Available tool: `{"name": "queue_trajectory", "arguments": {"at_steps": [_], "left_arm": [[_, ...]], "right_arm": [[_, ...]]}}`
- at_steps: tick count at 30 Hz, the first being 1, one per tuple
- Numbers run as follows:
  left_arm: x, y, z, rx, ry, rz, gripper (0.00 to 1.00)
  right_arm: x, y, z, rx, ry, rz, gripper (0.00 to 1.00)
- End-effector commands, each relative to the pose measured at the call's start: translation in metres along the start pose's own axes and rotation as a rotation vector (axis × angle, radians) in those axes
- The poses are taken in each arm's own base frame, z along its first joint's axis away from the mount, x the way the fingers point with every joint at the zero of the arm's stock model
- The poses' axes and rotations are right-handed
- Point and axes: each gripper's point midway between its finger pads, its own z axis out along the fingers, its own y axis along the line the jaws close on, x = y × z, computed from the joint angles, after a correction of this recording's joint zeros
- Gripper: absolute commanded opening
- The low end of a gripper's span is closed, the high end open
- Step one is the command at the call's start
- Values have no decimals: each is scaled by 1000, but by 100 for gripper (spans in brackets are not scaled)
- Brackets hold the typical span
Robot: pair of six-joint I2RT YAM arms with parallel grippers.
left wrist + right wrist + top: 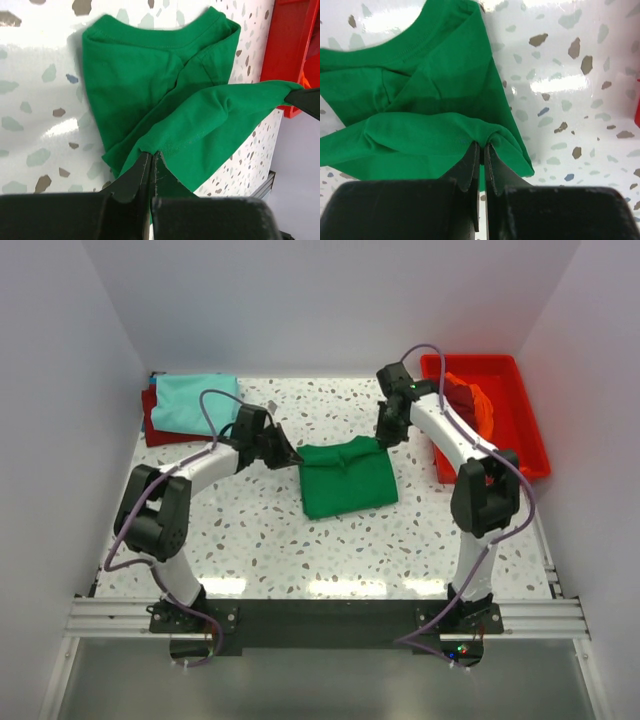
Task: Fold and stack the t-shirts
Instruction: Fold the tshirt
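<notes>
A bright green t-shirt (347,480) lies partly folded at the table's middle. My left gripper (291,454) is shut on its far left corner, and the cloth shows pinched in the left wrist view (150,154). My right gripper (384,436) is shut on its far right corner, pinched cloth in the right wrist view (481,144). Both hold the far edge raised over the folded body (135,85). A light teal t-shirt (195,400) lies folded on a dark red one (153,425) at the far left. An orange t-shirt (478,400) lies in the tray.
A red plastic tray (525,415) stands at the far right, close behind the right arm. White walls close in the table on three sides. The terrazzo tabletop (260,540) runs to a black rail at the near edge.
</notes>
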Motion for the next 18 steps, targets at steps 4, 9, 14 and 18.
{"name": "queue_trajectory", "arguments": {"at_steps": [4, 9, 14, 18], "left_arm": [[-39, -23, 9, 113, -73, -6, 0], [-55, -19, 26, 123, -95, -31, 0], [-82, -12, 33, 118, -182, -72, 12], [-112, -13, 28, 70, -283, -53, 69]], "right_arm": [[-38, 9, 4, -27, -65, 4, 0], [-46, 12, 24, -26, -48, 14, 0], [-55, 21, 54, -64, -35, 22, 0], [-84, 34, 47, -132, -78, 22, 52]]}}
